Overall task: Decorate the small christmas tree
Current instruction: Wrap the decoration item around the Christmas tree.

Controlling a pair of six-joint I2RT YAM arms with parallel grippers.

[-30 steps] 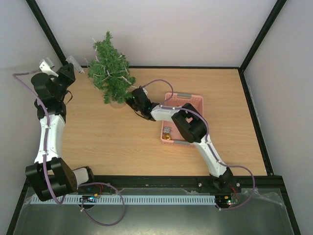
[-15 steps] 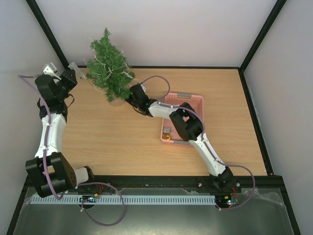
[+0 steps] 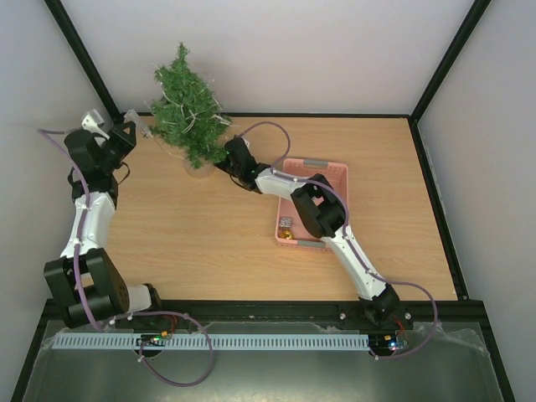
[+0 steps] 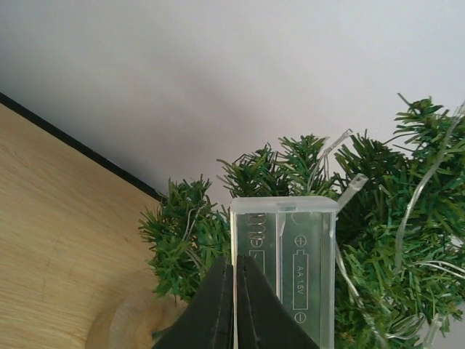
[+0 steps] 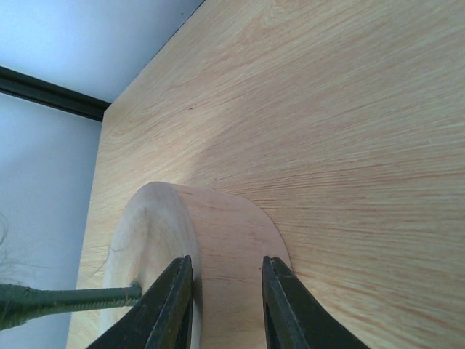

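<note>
our left claw is clamped shut on a clear battery box, with the small christmas tree just beyond it. our right claw pinches the tree's wooden base between its fingers.

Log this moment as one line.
left gripper: shut on battery box | right gripper: clamps small christmas tree by wooden base | light string: on tree

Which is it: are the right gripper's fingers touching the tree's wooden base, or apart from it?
Touching. In the right wrist view the right gripper's fingers press opposite sides of the wooden base, no gap visible.
</note>
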